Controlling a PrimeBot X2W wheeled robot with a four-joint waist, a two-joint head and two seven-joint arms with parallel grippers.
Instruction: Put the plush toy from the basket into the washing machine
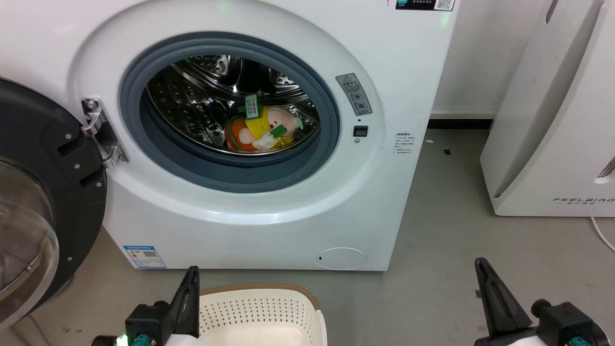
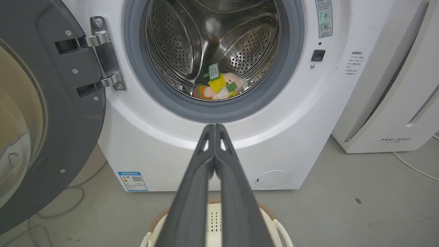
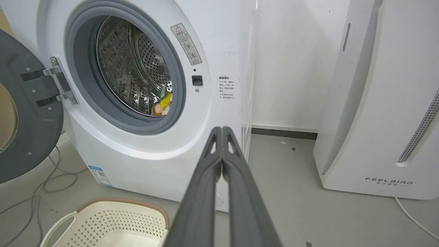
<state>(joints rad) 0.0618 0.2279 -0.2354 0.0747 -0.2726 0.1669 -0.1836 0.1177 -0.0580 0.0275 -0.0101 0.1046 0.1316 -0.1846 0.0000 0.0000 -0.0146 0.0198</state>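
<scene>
The plush toy (image 1: 262,129) lies on its side inside the washing machine (image 1: 269,230), at about 6 o'clock in the steel drum (image 1: 202,105), just behind the grey gasket (image 1: 230,178). The basket (image 1: 259,307) stands on the floor below the porthole. The left gripper (image 2: 214,128) and right gripper (image 3: 222,130) each have their fingers pressed together on nothing, well back from the opening. The task looks done. The likely risk is that the toy, so near the front lip, slips onto the gasket. A tag could also be pinched if the door (image 1: 29,125), hinged at 9 o'clock, is closed.
</scene>
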